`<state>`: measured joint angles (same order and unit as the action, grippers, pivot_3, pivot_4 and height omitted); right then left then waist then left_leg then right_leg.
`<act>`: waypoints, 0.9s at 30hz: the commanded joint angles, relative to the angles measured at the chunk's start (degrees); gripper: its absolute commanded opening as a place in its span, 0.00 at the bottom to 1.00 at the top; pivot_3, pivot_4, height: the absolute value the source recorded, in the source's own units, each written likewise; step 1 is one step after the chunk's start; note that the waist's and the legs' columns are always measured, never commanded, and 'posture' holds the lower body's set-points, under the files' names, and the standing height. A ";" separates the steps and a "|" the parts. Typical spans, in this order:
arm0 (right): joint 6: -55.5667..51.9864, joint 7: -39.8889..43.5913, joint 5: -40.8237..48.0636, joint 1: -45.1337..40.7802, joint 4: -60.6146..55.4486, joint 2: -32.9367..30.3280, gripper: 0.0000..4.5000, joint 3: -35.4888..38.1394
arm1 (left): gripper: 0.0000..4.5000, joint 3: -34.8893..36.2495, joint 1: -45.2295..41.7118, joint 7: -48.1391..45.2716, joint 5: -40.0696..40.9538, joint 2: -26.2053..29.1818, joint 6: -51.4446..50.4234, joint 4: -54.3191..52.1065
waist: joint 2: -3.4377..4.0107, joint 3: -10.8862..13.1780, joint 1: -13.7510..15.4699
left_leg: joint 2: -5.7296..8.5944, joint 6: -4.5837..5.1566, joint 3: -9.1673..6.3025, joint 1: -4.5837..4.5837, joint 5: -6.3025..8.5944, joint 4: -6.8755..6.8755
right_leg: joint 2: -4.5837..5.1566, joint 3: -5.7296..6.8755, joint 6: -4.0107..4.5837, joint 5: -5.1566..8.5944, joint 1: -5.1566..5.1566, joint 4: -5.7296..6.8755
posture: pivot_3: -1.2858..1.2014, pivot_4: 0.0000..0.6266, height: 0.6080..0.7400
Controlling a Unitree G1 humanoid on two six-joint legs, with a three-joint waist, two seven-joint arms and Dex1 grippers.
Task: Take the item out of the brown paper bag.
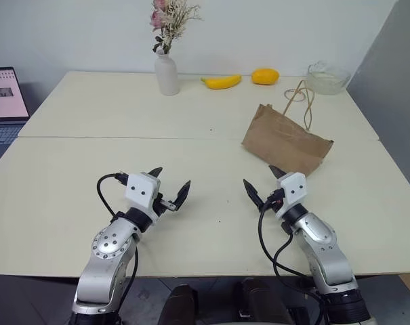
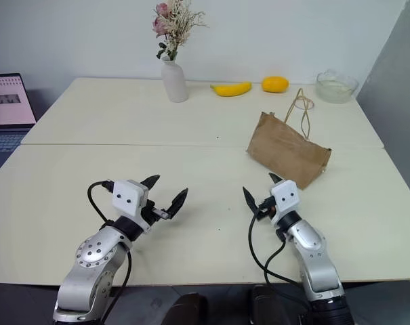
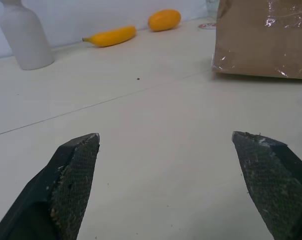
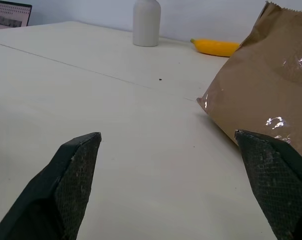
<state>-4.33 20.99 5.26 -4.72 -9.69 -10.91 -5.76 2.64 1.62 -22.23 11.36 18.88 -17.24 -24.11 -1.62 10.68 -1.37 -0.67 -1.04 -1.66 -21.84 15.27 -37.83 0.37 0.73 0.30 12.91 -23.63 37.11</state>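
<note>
The brown paper bag (image 1: 287, 139) lies flat and crinkled on the right half of the cream table, its string handles (image 1: 301, 98) stretched toward the far edge. The item is hidden; nothing of it shows outside the bag. My right gripper (image 1: 262, 182) hovers open just in front of the bag's near edge, nothing between its fingers. Further left, over bare table, my left gripper (image 1: 171, 181) is open and holds nothing. The bag (image 4: 270, 95) stands close ahead in the right wrist view and the bag (image 3: 263, 37) farther off in the left wrist view.
Along the far edge stand a white vase with dried flowers (image 1: 167, 73), a yellow banana (image 1: 221, 82), an orange fruit (image 1: 265, 76) and a clear glass bowl (image 1: 326, 77). A laptop (image 1: 3, 101) sits off the table's left side. A seam (image 1: 123, 137) crosses the tabletop.
</note>
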 commanded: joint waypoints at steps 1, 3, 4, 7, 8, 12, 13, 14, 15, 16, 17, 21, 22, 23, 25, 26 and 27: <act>0.65 -0.09 0.05 0.01 -1.76 -0.10 1.00 0.07 | 0.99 0.02 -0.33 -0.75 0.98 -0.15 1.64 -1.52 | 0.00 0.00 0.00 | 0.00 0.00 0.00 0.00 0.00 0.00 | 0.00 0.00 0.00 0.00 0.00 0.00 | 0.52 0.24 1.00; 0.65 -0.08 0.06 -0.03 -1.74 -0.06 1.00 0.05 | 0.99 0.03 -0.25 -0.31 0.42 -0.14 1.34 -1.82 | 0.00 0.00 0.00 | 0.00 0.00 0.01 0.00 0.00 0.00 | 0.00 -0.01 0.00 0.00 0.00 0.00 | 0.52 0.24 1.00; 0.70 -0.04 0.08 -0.03 -1.71 -0.07 1.00 0.04 | 0.99 -0.02 -0.27 -0.26 0.31 -0.10 1.05 -1.89 | 0.00 0.00 0.00 | 0.00 0.00 0.01 0.00 0.00 0.00 | 0.00 -0.01 0.00 0.00 -0.01 0.00 | 0.52 0.24 1.00; 0.79 0.04 0.11 -0.11 -1.56 -0.07 1.00 0.04 | 0.99 -0.18 -0.32 -0.27 0.10 0.01 0.84 -1.87 | 0.00 0.00 0.00 | 0.00 0.00 0.02 0.00 0.00 0.00 | 0.00 -0.01 0.00 0.00 -0.01 0.00 | 0.52 0.24 1.00; 0.82 0.04 0.12 -0.16 -1.48 -0.04 1.00 0.05 | 0.99 -0.21 -0.30 -0.26 -0.01 0.08 0.85 -1.88 | 0.00 0.00 0.00 | 0.00 0.00 0.02 0.00 0.00 0.00 | 0.00 -0.02 0.00 0.00 -0.01 0.00 | 0.52 0.24 1.00; 0.92 0.08 0.10 -0.24 -1.35 -0.01 1.00 0.03 | 0.99 -0.28 -0.16 -0.27 -0.44 0.36 0.91 -2.04 | 0.00 0.00 0.00 | 0.00 0.00 0.02 0.00 0.00 0.00 | -0.01 -0.02 0.00 0.00 -0.01 0.00 | 0.52 0.24 1.00; 0.92 0.09 0.10 -0.25 -1.34 -0.01 1.00 0.02 | 0.99 -0.24 -0.16 -0.24 -0.53 0.44 0.88 -2.10 | 0.00 0.00 0.00 | -0.01 0.00 0.02 0.00 0.00 0.00 | -0.01 -0.02 0.00 0.00 -0.01 0.00 | 0.52 0.24 1.00; 0.93 0.10 0.11 -0.26 -1.33 -0.02 1.00 0.04 | 0.99 -0.15 -0.22 -0.22 -0.61 0.56 0.75 -2.21 | 0.00 0.00 0.00 | 0.00 0.00 0.02 0.00 0.00 0.00 | -0.01 -0.02 0.00 0.00 -0.02 0.00 | 0.52 0.24 1.00; 0.93 0.12 0.12 -0.26 -1.32 -0.02 1.00 0.06 | 0.99 -0.08 -0.27 -0.21 -0.66 0.65 0.65 -2.28 | 0.00 0.00 0.00 | -0.01 0.00 0.02 0.00 0.00 0.00 | -0.01 -0.02 0.00 0.00 -0.02 0.00 | 0.52 0.24 1.00; 0.94 0.12 0.12 -0.25 -1.32 -0.03 1.00 0.07 | 0.99 -0.03 -0.33 -0.21 -0.73 0.78 0.49 -2.37 | 0.00 0.00 0.00 | 0.00 0.00 0.03 0.00 0.00 0.00 | -0.01 -0.02 0.00 0.00 -0.02 0.00 | 0.52 0.24 1.00; 0.94 0.11 0.09 -0.24 -1.32 -0.04 1.00 0.07 | 0.99 0.07 -0.42 -0.30 -0.58 0.92 0.13 -2.48 | 0.00 0.00 0.00 | -0.01 0.00 0.02 0.00 0.00 0.00 | -0.01 -0.02 0.00 0.00 -0.02 0.00 | 0.52 0.24 1.00; 0.20 0.34 0.47 0.18 -1.78 -0.21 1.00 0.19 | 0.99 1.96 -1.74 -2.78 3.31 3.12 -3.78 -4.02 | 0.00 0.00 -0.03 | -0.01 0.00 0.02 -0.01 0.00 0.00 | -0.02 -0.02 0.00 0.00 -0.02 0.00 | 0.52 0.24 1.00; 0.17 0.41 0.56 0.27 -1.97 -0.28 1.00 0.27 | 0.99 2.40 -2.17 -3.18 4.11 3.68 -4.39 -4.42 | 0.00 0.00 -0.04 | -0.02 0.00 0.02 -0.01 0.00 0.00 | -0.02 -0.02 0.01 0.00 -0.03 0.00 | 0.52 0.24 1.00; 0.54 0.46 0.60 0.34 -2.33 -0.45 1.00 0.49 | 0.99 2.91 -3.01 -4.36 5.28 4.77 -4.99 -5.11 | 0.00 0.00 -0.03 | -0.01 0.00 0.02 -0.02 0.00 0.00 | -0.03 -0.01 0.01 0.00 -0.03 0.00 | 0.52 0.24 1.00; 0.73 0.45 0.82 0.28 -3.42 -0.89 1.00 1.15 | 0.99 4.43 -5.05 -5.92 7.82 6.55 -6.25 -6.39 | 0.00 0.00 -0.04 | -0.02 0.00 0.02 -0.02 0.00 0.00 | -0.04 -0.02 0.00 0.00 -0.05 0.01 | 0.52 0.24 1.00; 0.73 0.40 0.92 0.23 -3.81 -1.07 1.00 1.37 | 0.99 4.82 -5.70 -6.39 8.48 7.14 -6.45 -6.72 | 0.00 0.00 -0.04 | -0.01 0.00 0.03 -0.03 0.00 0.00 | -0.04 -0.03 0.00 0.00 -0.06 0.01 | 0.52 0.24 1.00; 0.35 0.44 0.89 -0.04 -5.23 -1.76 1.00 1.75 | 0.99 5.12 -7.03 -7.37 9.53 7.97 -6.53 -7.00 | 0.02 0.01 -0.03 | -0.01 0.00 0.03 -0.03 0.00 0.00 | -0.04 -0.03 0.00 0.00 -0.06 0.01 | 0.52 0.24 1.00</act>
<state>-4.47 21.26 5.71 -4.26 -10.79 -12.03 -5.49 6.41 -4.15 -28.35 18.73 26.02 -23.73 -28.06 -1.60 10.69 -1.40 -0.68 -1.04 -1.61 -21.88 15.27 -37.83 0.33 0.69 0.30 12.91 -23.70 37.12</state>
